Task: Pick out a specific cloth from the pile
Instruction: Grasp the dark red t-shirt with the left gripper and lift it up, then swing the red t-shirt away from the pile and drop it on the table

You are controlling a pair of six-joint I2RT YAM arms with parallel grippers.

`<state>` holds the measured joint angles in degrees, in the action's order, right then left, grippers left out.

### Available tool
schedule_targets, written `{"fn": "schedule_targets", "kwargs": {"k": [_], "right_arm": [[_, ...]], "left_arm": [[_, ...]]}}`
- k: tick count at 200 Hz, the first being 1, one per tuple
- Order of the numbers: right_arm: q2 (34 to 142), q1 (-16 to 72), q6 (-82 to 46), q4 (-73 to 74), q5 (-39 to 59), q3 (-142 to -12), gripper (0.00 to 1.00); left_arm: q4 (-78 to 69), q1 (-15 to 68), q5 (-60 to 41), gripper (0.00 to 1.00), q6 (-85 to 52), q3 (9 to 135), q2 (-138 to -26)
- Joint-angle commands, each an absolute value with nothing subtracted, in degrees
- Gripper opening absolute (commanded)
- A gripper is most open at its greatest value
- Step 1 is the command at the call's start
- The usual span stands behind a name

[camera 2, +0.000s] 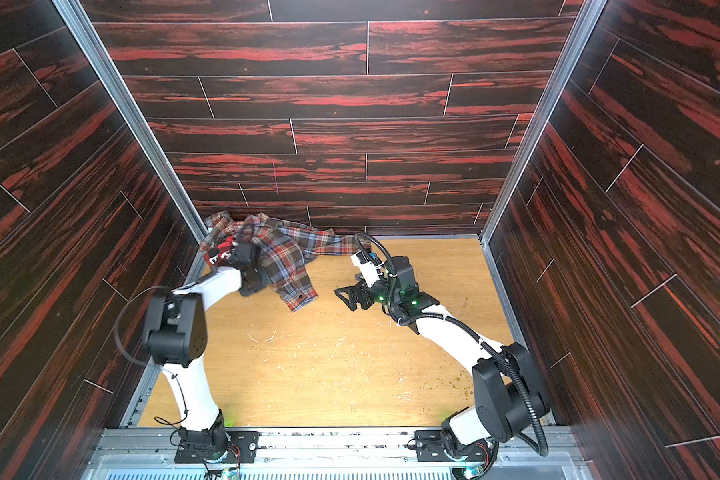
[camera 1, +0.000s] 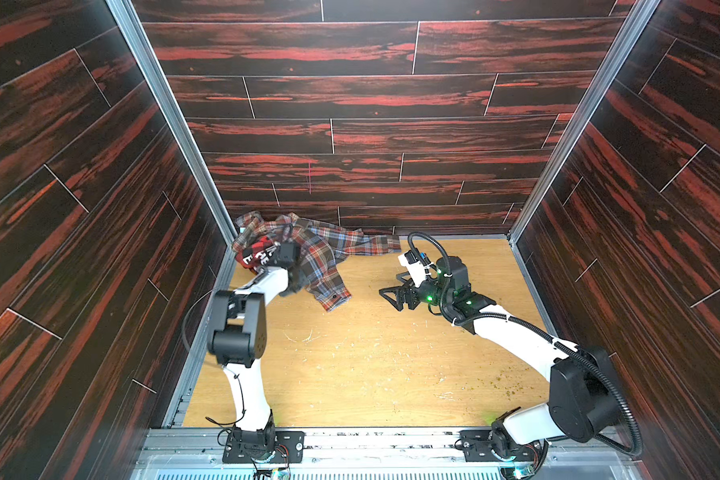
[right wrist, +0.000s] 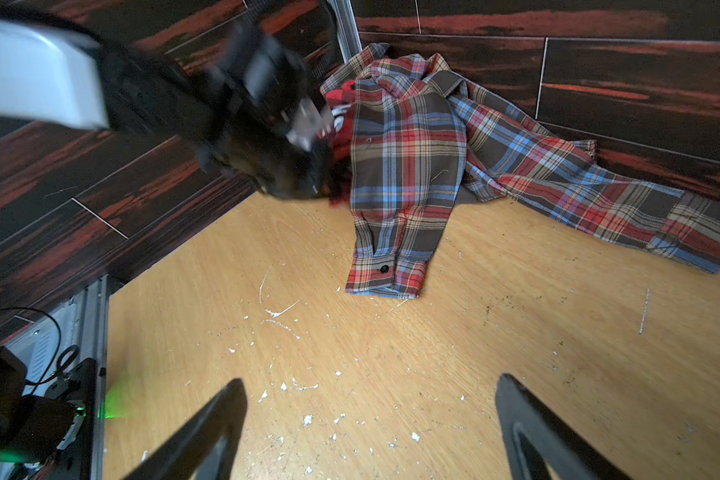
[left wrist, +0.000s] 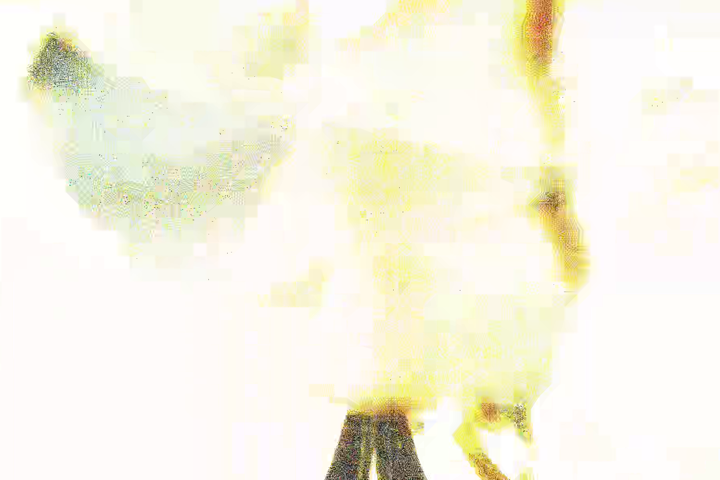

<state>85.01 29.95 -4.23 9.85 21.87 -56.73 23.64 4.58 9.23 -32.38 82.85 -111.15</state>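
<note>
left gripper [right wrist: 323,178]: closed, tip in the pile [right wrist: 408,145]; what it grips can't be told
right gripper [right wrist: 368,384]: wide, above table [right wrist: 391,332]
left wrist view: washed out; the other views show the left gripper at the pile

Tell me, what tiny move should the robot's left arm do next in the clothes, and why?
Probably lift the shut left fingers a little, out over the light wooden tabletop. They are closed deep in the heap of garments, beside the brown-blue-red plaid shirt, and what they caught is hidden; a small lift should show it.
</note>
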Motion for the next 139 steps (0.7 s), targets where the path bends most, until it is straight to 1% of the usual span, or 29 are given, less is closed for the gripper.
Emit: {"fn": "schedule_targets", "kwargs": {"k": [1, 26, 51, 60, 69, 81, 90, 100, 110, 113, 128, 139], "right_arm": [[85.6, 30.1, -4.2, 10.1, 22.5, -56.4, 0.94], [85.3, 30.1, -5.2, 12.0, 22.4, -55.0, 0.94], [85.3, 30.1, -6.3, 13.1, 22.4, -54.6, 0.94], [85.4, 30.0, -6.7, 12.7, 22.2, -54.9, 0.94], [85.3, 29.9, -6.9, 12.2, 22.0, -55.3, 0.94], [84.8, 29.7, -7.4, 12.1, 21.2, -55.2, 0.94], [84.4, 29.3, -8.3, 12.5, 20.7, -54.9, 0.94], [84.0, 28.6, -9.6, 12.9, 20.4, -54.2, 0.94], [83.5, 27.7, -11.0, 13.0, 20.4, -53.5, 0.94], [83.4, 27.4, -11.5, 13.0, 18.6, -53.3, 0.94], [82.2, 25.1, -15.8, 12.9, 14.3, -51.9, 0.95], [81.2, 22.2, -18.9, 13.4, 13.8, -50.5, 0.95]], "left_arm": [[27.3, 4.7, 13.2, 0.0, -28.8, 92.7, -102.5], [35.5, 4.0, 14.1, 0.0, -25.4, 108.6, -103.2], [36.9, 3.6, 11.5, 0.0, -24.3, 124.6, -106.5], [37.5, 3.6, 9.0, 0.0, -24.6, 132.9, -108.8], [38.8, 4.0, 7.0, 0.0, -25.1, 143.7, -111.8], [40.3, 4.5, 6.6, 0.0, -25.3, 158.9, -116.8], [38.7, 4.7, 5.9, 0.0, -25.9, 166.3, -119.0], [34.1, 4.7, 4.9, 0.0, -27.3, 167.1, -118.4], [27.2, 4.7, 2.0, 0.0, -28.8, 163.7, -116.5], [25.3, 4.7, 0.9, 0.0, -29.5, 162.2, -115.8], [16.1, 4.9, -6.4, 0.0, -34.9, 155.1, -113.5], [12.8, 5.7, -12.2, 0.0, -38.9, 154.5, -114.8]]}}
